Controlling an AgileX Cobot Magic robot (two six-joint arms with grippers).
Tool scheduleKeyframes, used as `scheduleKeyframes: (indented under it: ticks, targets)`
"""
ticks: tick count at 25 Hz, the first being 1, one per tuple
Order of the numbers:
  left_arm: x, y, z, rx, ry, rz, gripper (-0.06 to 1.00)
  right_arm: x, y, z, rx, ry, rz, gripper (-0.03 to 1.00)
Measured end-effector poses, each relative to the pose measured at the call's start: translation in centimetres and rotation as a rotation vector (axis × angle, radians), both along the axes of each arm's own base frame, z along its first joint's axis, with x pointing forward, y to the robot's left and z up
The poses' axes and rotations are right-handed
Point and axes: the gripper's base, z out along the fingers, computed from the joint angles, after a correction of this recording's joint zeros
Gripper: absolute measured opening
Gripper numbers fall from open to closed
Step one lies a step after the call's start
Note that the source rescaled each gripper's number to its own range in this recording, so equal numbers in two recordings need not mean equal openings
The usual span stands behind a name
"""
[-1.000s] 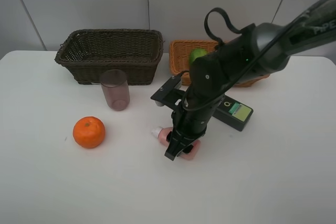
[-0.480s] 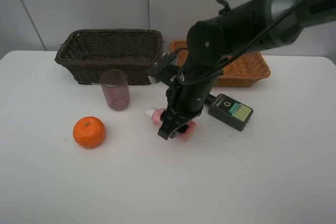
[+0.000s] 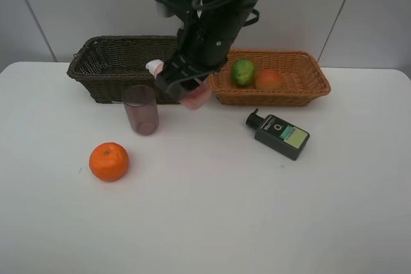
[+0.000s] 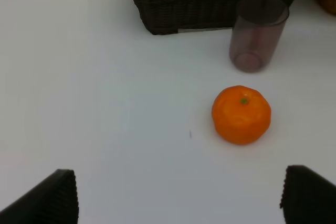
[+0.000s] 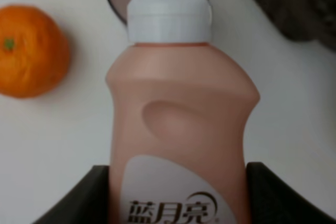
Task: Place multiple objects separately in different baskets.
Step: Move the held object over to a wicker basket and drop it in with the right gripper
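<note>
My right gripper [image 3: 186, 88] is shut on the pink squeeze bottle [image 3: 192, 95] and holds it in the air in front of the dark brown basket [image 3: 115, 62], near its right end. The right wrist view shows the bottle [image 5: 178, 129] with its white cap between the fingers. The purple cup [image 3: 140, 110] stands just below and to the left. The orange [image 3: 109, 162] lies on the table at left. The green citrus [image 3: 243, 72] and the peach [image 3: 269, 79] lie in the tan basket [image 3: 308, 88]. The dark green pump bottle [image 3: 279, 135] lies on the table. My left gripper [image 4: 178, 192] is open high above the table.
The white table [image 3: 205, 222] spreads in front of the baskets, which stand side by side at the back against a grey wall. My right arm reaches in from the upper right across the tan basket.
My right gripper has lifted the pink bottle off the table and carried it up and to the left, from beside the pump bottle to the front of the dark basket.
</note>
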Motion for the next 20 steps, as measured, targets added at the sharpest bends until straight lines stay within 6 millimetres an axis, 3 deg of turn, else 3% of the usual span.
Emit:
scheduleKeyframes:
  ticks: [6, 17, 20]
  targets:
    - [0.0, 0.0, 0.0, 0.000, -0.001, 0.000, 1.00, 3.1, 2.9, 1.6, 0.139, -0.102, -0.055, 0.01]
    - [0.0, 0.0, 0.0, 0.000, -0.001, 0.000, 1.00, 7.1, 6.6, 0.3, 0.467, -0.358, -0.112, 0.01]
    - [0.0, 0.0, 0.0, 0.000, -0.001, 0.000, 1.00, 7.7, 7.2, -0.9, 0.507, -0.394, -0.114, 0.01]
